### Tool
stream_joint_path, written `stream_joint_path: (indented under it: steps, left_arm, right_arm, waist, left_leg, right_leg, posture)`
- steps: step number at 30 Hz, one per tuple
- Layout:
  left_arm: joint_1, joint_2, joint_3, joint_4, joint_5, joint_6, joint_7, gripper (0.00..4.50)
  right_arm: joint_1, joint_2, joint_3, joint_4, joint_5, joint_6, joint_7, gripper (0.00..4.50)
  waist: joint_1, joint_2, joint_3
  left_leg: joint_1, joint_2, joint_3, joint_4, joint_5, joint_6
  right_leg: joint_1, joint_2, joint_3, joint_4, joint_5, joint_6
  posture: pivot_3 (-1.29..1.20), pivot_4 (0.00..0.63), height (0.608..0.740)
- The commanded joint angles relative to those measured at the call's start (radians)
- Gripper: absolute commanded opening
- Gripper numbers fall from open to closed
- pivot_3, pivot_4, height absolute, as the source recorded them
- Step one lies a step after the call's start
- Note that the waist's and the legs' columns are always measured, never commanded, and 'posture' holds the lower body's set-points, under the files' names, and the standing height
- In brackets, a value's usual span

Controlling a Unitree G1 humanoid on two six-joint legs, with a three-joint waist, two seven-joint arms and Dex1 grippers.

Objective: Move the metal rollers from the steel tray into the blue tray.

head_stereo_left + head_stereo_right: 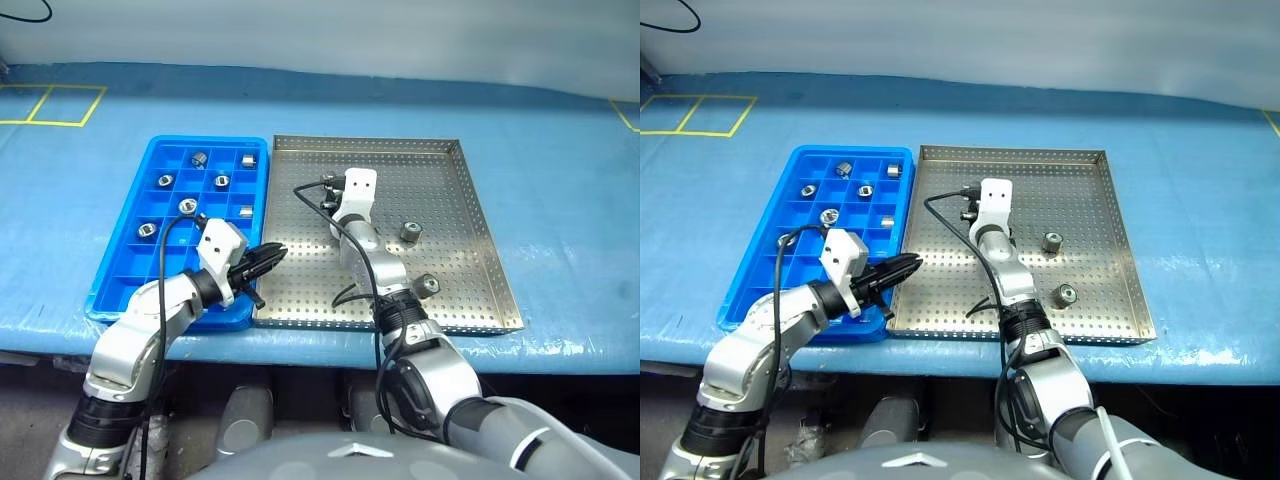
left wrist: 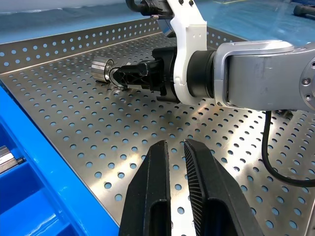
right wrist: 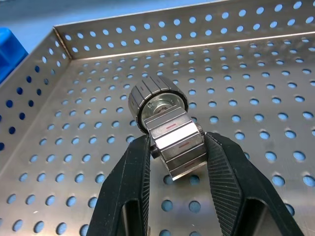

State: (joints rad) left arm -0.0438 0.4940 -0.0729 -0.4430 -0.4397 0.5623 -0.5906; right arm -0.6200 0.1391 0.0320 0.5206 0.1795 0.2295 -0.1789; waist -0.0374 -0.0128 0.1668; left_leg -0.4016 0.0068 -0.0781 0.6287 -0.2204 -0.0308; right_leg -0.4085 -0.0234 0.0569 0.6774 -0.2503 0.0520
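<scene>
Rollers lay split: seven in the blue tray [image 1: 120,270], three loose in the steel tray [image 1: 470,240]. Right fingers [image 3: 175,147] clasped a fourth roller [image 3: 170,130] there. Left fingers [image 2: 175,177] hovered closed, empty.

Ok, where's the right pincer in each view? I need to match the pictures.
Left eye view: the right pincer is over the far left part of the steel tray.
Right eye view: same spot.
Left wrist view: it reaches in low over the perforated floor.
Right wrist view: its fingers rise in the foreground, closed on a metal roller.
Shared landmark: the steel tray's perforated rim.
</scene>
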Motion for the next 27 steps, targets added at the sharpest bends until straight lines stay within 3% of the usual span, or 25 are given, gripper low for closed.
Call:
stream_joint_path:
  steps: [1, 8, 14, 17, 20, 24, 27]
  left_arm:
    - [-0.019, -0.001, 0.009, -0.017, -0.002, -0.011, -0.008, 0.58]
    - [-0.056, -0.019, 0.008, 0.019, 0.009, -0.031, -0.005, 0.58]
    - [-0.136, -0.116, 0.053, 0.142, 0.113, -0.175, 0.121, 0.58]
    - [-0.192, -0.157, 0.097, 0.205, 0.072, -0.179, 0.124, 0.58]
    - [-0.228, -0.144, 0.12, 0.238, -0.046, -0.055, 0.035, 0.58]
    - [-0.25, -0.063, 0.14, 0.273, -0.25, 0.175, -0.152, 1.47]
    - [-0.265, -0.034, 0.167, 0.315, -0.339, 0.286, -0.195, 2.5]
  right_arm:
    - [0.067, 0.017, -0.007, -0.203, 0.031, 0.049, 0.041, 1.3]
    - [0.293, -0.144, 0.012, -0.728, 0.122, 0.304, 0.195, 1.3]
    - [0.462, -0.393, -0.009, -1.08, 0.293, 0.489, 0.43, 1.3]
    - [0.533, -0.527, -0.042, -1.2, 0.409, 0.555, 0.562, 1.3]
    - [0.569, -0.619, -0.059, -1.248, 0.479, 0.586, 0.644, 1.3]
    - [0.567, -0.685, -0.035, -1.265, 0.501, 0.596, 0.691, 1.3]
    - [0.548, -0.707, 0.01, -1.256, 0.474, 0.594, 0.705, 1.3]
  waist:
    - [0.001, 0.0, 0.0]
    - [0.001, 0.0, 0.0]
    - [-0.006, 0.0, 0.0]
    - [-0.007, 0.0, 0.0]
    - [-0.018, 0.0, 0.0]
    - [-0.035, -0.001, 0.0]
    - [-0.04, -0.001, 0.001]
  left_leg:
    - [0.0, 0.0, 0.0, 0.0, 0.0, 0.0]
    - [-0.002, -0.001, 0.0, 0.0, 0.0, 0.0]
    - [-0.001, 0.0, 0.0, 0.0, 0.0, 0.0]
    - [-0.001, 0.001, 0.0, 0.001, 0.0, 0.0]
    - [-0.001, 0.001, 0.001, 0.002, 0.0, 0.0]
    - [-0.001, 0.0, 0.002, 0.003, 0.0, 0.0]
    - [-0.001, 0.001, 0.001, 0.003, 0.0, 0.0]
  right_leg:
    - [0.0, 0.0, 0.0, 0.0, 0.0, 0.0]
    - [0.0, -0.001, 0.0, -0.002, 0.0, 0.001]
    - [0.0, 0.0, 0.0, -0.002, -0.001, 0.002]
    - [0.001, 0.001, 0.0, -0.002, -0.001, 0.003]
    - [0.001, 0.001, 0.001, -0.002, -0.002, 0.007]
    - [0.002, 0.001, 0.001, -0.002, -0.002, 0.008]
    - [0.001, 0.002, 0.001, -0.002, -0.002, 0.009]
  posture:
    - [0.04, 0.15, 0.74]
    - [0.01, 0.15, 0.74]
    - [-0.02, 0.15, 0.74]
    - [-0.04, 0.15, 0.74]
    - [-0.06, 0.15, 0.74]
    - [-0.07, 0.15, 0.74]
    - [-0.07, 0.15, 0.74]
